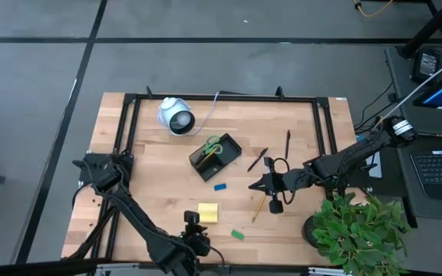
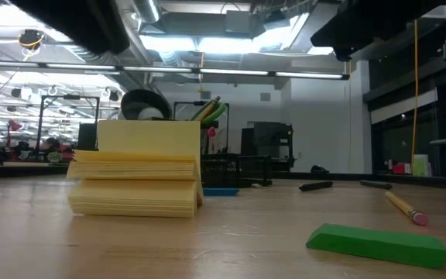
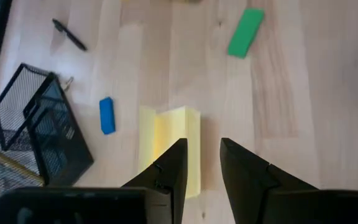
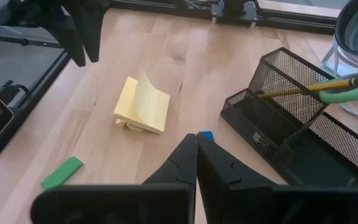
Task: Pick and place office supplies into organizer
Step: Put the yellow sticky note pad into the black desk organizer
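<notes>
Left end effector (image 3: 202, 163) hovers with fingers parted and empty above the yellow sticky-note pad (image 1: 208, 212) at the table's (image 1: 152, 176) six o'clock edge. Right end effector (image 1: 256, 185), clenched shut on nothing, sits at three o'clock of the blue block (image 1: 220, 186). Up at twelve o'clock from the pad, the black organizer (image 1: 216, 156) holds green-handled scissors (image 1: 212, 146); a green block (image 1: 238, 234) lies at the pad's four o'clock.

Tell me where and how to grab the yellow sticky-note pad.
Grip the sticky-note pad across its two straight side edges, coming from above. It lies flat with its top sheet curled up, so pinch the stack, not the loose sheet. The left gripper already hovers open over it.
</notes>
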{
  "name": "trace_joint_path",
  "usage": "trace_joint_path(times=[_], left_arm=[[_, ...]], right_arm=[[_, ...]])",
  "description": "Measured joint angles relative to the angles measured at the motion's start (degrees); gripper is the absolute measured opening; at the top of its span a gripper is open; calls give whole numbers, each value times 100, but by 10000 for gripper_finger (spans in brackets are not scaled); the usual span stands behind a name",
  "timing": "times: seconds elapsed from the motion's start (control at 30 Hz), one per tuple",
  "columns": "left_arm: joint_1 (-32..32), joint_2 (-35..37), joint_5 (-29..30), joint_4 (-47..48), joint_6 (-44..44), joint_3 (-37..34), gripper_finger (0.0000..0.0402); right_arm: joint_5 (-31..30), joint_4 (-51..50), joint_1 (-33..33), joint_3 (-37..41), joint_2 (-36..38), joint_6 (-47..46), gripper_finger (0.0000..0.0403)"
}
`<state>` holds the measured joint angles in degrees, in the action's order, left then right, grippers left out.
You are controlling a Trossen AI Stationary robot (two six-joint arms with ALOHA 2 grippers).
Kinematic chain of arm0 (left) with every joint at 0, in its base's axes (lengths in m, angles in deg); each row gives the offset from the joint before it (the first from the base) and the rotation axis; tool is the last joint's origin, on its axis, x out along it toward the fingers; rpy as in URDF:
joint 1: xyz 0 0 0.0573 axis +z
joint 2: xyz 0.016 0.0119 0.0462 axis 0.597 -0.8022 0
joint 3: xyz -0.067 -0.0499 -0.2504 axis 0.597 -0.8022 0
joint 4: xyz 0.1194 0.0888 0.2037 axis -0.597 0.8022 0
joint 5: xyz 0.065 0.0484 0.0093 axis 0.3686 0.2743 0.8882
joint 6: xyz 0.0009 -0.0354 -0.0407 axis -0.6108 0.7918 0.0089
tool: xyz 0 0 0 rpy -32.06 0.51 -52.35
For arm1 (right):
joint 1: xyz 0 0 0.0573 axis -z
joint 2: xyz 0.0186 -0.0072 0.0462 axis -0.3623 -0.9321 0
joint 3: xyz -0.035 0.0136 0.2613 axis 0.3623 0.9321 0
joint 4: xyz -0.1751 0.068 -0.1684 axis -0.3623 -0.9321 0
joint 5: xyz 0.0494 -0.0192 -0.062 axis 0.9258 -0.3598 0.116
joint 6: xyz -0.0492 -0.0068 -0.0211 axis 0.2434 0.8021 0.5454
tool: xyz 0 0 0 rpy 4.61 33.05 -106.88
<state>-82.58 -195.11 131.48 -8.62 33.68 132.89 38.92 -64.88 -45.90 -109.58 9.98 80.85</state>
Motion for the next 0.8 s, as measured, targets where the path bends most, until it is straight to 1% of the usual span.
trace_joint_path(times=[0.17,0.37,0.53,0.63,0.8], left_arm=[[37,-8,-162,136,77,0,99],[106,-8,-455,142,-42,0,132],[143,-8,-485,142,-297,-1,156],[154,-8,-412,23,-401,-160,161],[156,-14,-393,-18,-269,-487,158]], right_arm=[[1,-133,0,0,0,-11,8],[2,-185,0,0,0,-13,8],[2,-185,-2,0,0,-15,8],[2,-187,0,0,0,-15,8],[-1,-200,-2,0,0,-17,8]])
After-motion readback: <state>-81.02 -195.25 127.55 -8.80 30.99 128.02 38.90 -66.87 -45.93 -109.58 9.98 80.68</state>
